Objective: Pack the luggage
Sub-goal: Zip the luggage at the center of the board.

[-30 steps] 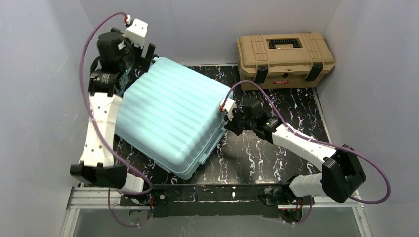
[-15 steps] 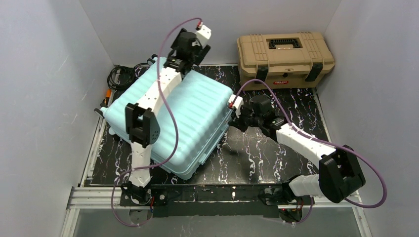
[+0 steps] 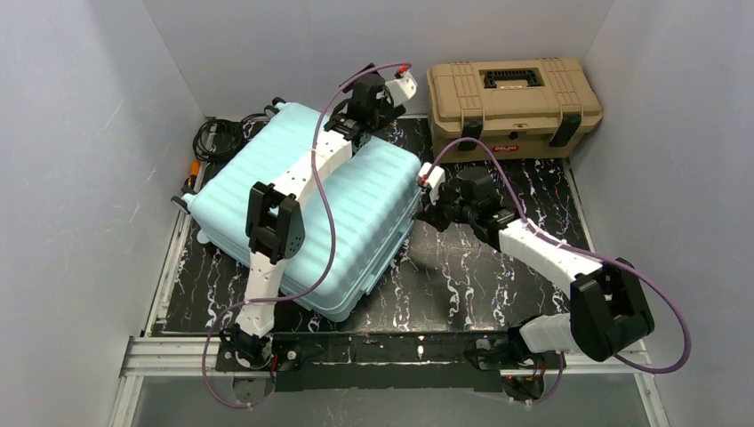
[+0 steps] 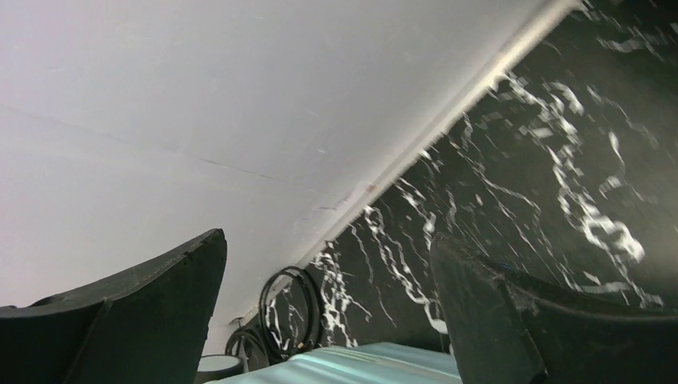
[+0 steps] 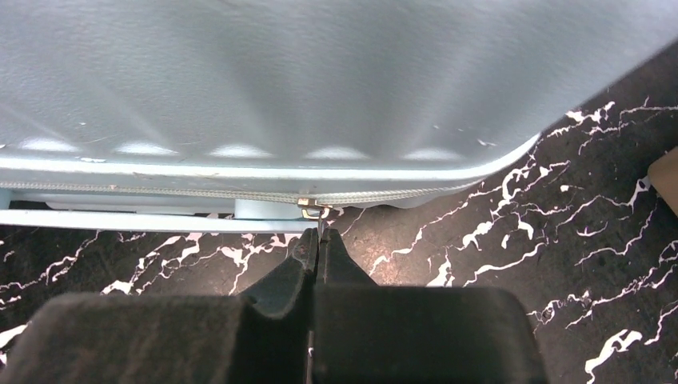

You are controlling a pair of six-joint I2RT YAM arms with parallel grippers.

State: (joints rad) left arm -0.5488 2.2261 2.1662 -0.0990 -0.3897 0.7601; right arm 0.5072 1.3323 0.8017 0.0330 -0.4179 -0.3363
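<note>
Grey walls [image 3: 80, 133] round a black marbled desk [image 3: 498, 276]. Luggage [image 3: 311, 213] lies flat & shut on the desk's left half, skewed, ribbed shell up. My L arm reaches across its top to the far corner. L tool [image 4: 326, 244] is spread wide, nothing btw the fingers, aimed at the back wall w/ the shell's edge just under it. My R tool [image 5: 318, 236] sits low at the luggage's right side, tips pressed together, pinching the zip pull [image 5: 314, 210] on the zip line. Tan toolbox [image 3: 513, 102] at far right, lid shut, apart from the luggage. Cable coil [image 3: 213, 138] lies by the luggage's far-left corner.
</note>
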